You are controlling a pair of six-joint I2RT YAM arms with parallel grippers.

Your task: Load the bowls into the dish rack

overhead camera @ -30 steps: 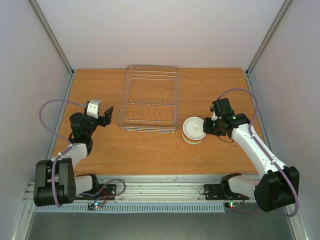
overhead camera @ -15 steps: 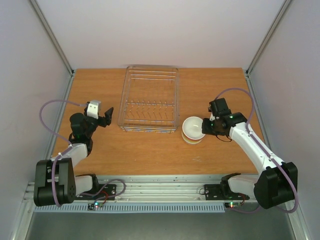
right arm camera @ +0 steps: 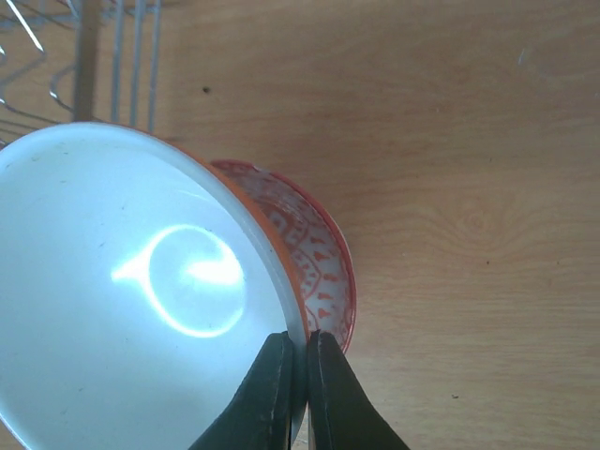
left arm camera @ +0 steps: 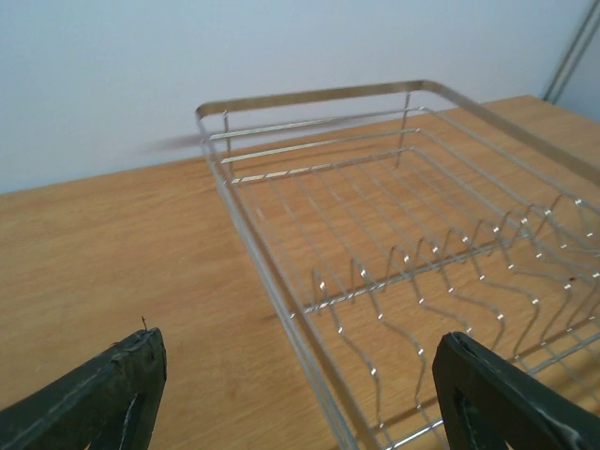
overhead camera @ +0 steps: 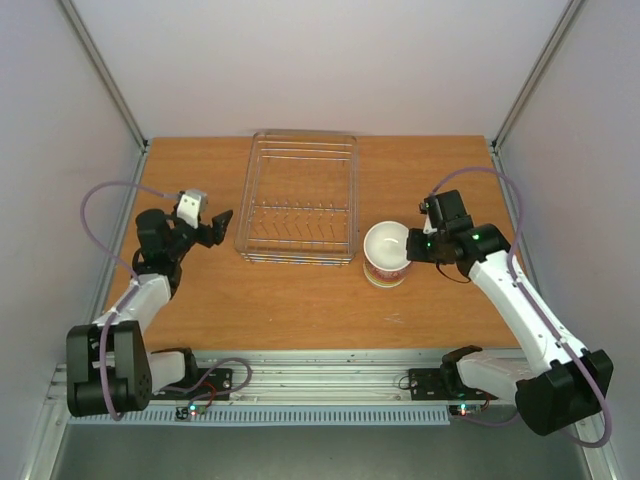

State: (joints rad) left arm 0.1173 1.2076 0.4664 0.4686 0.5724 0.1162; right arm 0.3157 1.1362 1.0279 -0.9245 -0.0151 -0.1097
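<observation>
A stack of bowls stands on the table right of the dish rack [overhead camera: 300, 200]. My right gripper [overhead camera: 409, 246] is shut on the right rim of the top bowl [overhead camera: 385, 243], which is orange outside and white inside. It holds that bowl tilted and raised out of the red-and-white patterned bowl [overhead camera: 384, 274] beneath. In the right wrist view the jaws [right arm camera: 298, 354] pinch the orange bowl's rim [right arm camera: 141, 281], with the patterned bowl [right arm camera: 323, 272] just behind. My left gripper [overhead camera: 213, 230] is open and empty beside the rack's left side. The rack [left arm camera: 394, 234] is empty. No other bowls show.
The rack's near-left rail [left arm camera: 281, 309] lies between my left gripper's fingers [left arm camera: 103, 398] in the left wrist view. A corner of the rack [right arm camera: 56, 56] shows just beyond the bowls. Grey walls enclose the wooden table [overhead camera: 300, 300] on three sides.
My right gripper has closed on the top bowl's rim and tipped it up out of the stack, exposing the red-and-white bowl. My left arm has shifted slightly forward and right.
</observation>
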